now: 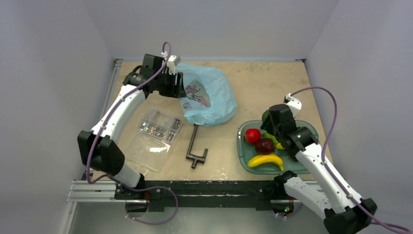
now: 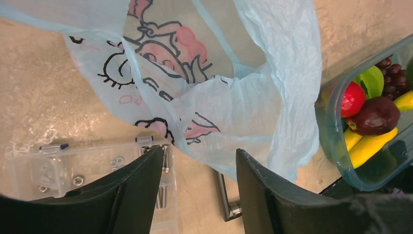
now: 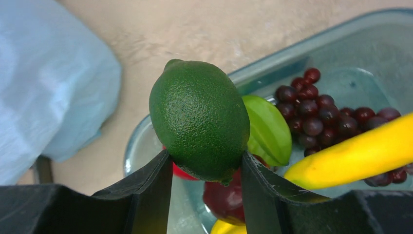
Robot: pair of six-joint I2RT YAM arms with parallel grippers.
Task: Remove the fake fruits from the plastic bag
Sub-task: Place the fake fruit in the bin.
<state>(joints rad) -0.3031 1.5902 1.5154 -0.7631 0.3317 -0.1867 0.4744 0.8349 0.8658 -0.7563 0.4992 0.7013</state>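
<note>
The plastic bag (image 1: pixel 209 95) lay crumpled toward the back of the bench (image 1: pixel 272 83), its printed side showing. The left hand (image 2: pixel 199 156) hung at the bag's left edge, its fingers parted with nothing between them. The right hand (image 3: pixel 204 158) gripped a green lime (image 3: pixel 199 117) above the teal tray (image 1: pixel 240 141) on the bench's right side. In that tray lay the other fake fruits (image 2: pixel 372 117): a red apple (image 1: pixel 252 135), a maroon fruit (image 1: pixel 265 145), a banana (image 1: pixel 265 160), another long yellow fruit, a grape bunch (image 3: pixel 321 114) and a green piece (image 3: pixel 268 129). A clear plastic box of screws (image 1: pixel 156 134) and a black metal tool (image 1: pixel 195 146) lay in front of the bag.
</note>
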